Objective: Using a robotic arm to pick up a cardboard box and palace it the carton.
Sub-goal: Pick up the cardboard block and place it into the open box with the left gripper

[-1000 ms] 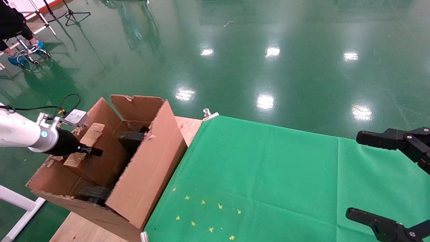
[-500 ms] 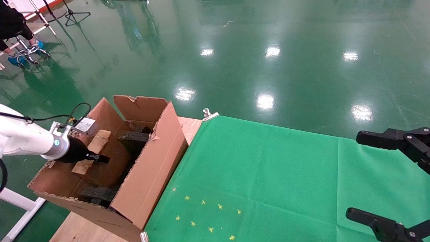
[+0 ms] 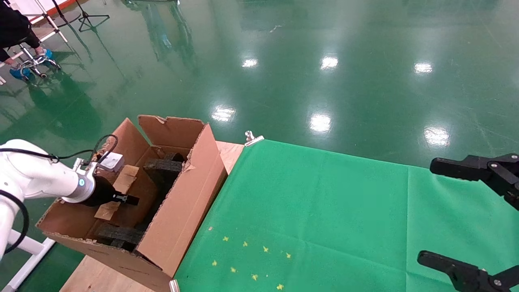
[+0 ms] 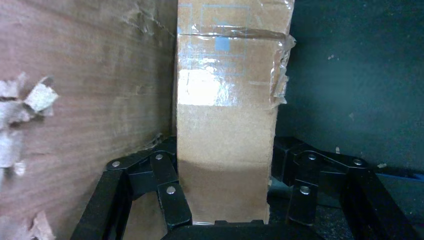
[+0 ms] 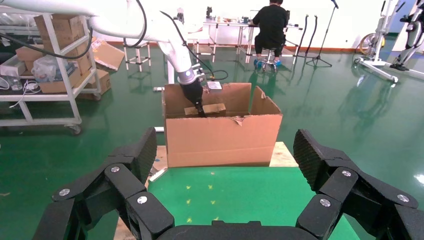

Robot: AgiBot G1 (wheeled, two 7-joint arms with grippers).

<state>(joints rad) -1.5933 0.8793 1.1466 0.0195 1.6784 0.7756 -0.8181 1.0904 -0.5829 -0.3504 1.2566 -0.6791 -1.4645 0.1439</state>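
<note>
The large brown carton [image 3: 182, 211] with upright ragged flaps stands on the table's left end; it also shows in the right wrist view [image 5: 222, 137]. Black foam blocks [image 3: 162, 167] lie inside it. My left robotic arm [image 3: 36, 180] reaches into the carton, and its gripper [image 3: 125, 198] is shut on the small taped cardboard box [image 3: 117, 192], held on edge low between the flaps. In the left wrist view the cardboard box [image 4: 227, 125] stands between the fingers [image 4: 172, 200], beside the carton's inner wall [image 4: 85, 110]. My right gripper [image 3: 470, 219] is open and empty at the right edge.
A green cloth [image 3: 324, 219] covers the table, with small yellow star marks [image 3: 251, 255] near the front. A metal clip [image 3: 252, 138] holds the cloth's far corner. Bare wood [image 3: 229, 152] shows beside the carton. A person [image 5: 270, 25] sits far off at a table.
My left gripper has lowered the cardboard box deeper into the carton and moved slightly right. The right arm has not moved.
</note>
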